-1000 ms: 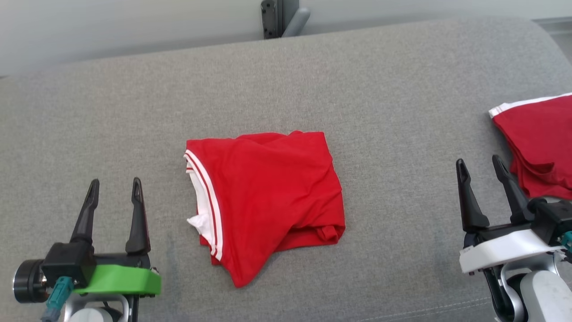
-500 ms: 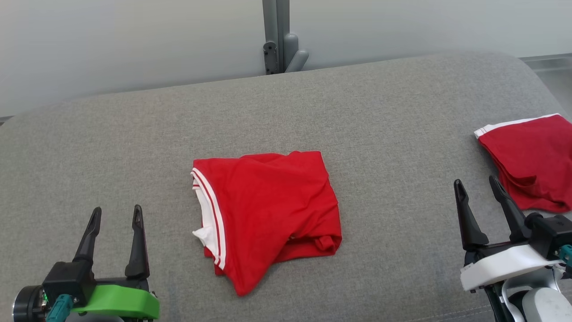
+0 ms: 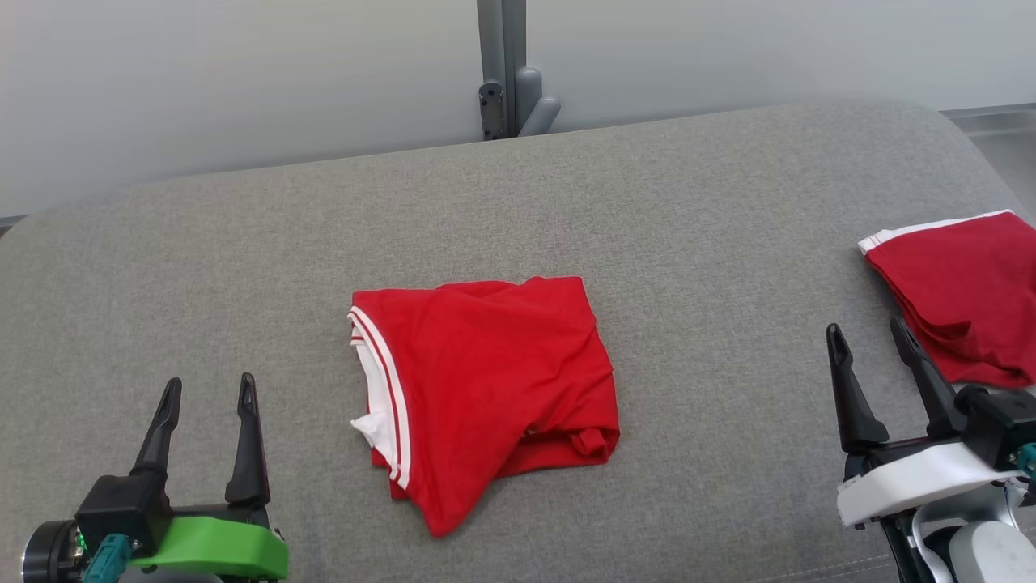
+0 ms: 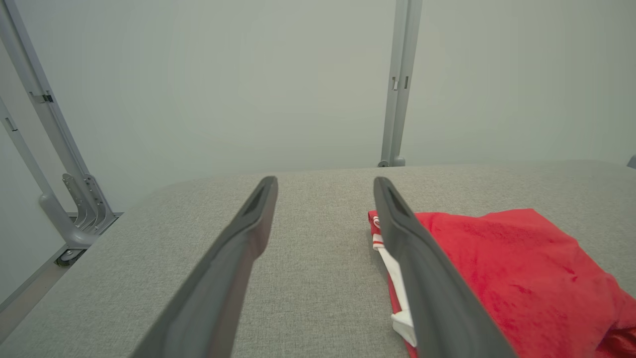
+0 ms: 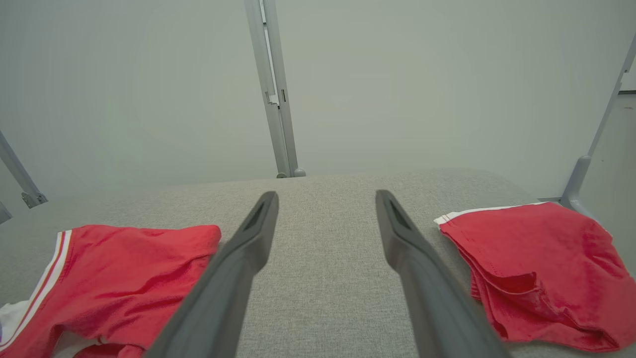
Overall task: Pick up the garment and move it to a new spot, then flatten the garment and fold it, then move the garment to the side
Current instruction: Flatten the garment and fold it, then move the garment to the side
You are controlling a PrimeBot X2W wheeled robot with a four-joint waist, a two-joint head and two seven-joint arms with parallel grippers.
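- Red garment point(image 3: 486, 389), white-striped hem point(image 3: 385, 380), lies bunched at ctr of grey cushion point(image 3: 688, 227).
- L gripper point(image 3: 210, 380) at its 8 o'clock, R gripper point(image 3: 867, 325) at 3 o'clock; both spread wide, empty.
- Prob. light, limp knit; will sag + drape when lifted.
- Best pinch: striped hem at 9 o'clock, plus far corner at 1 o'clock.

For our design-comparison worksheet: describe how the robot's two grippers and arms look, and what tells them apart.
Both the left gripper and the right gripper have two long, dark, tapering fingers. The left carries a bright green cover and a teal plug; the right has a white cover above a pale grey forearm.
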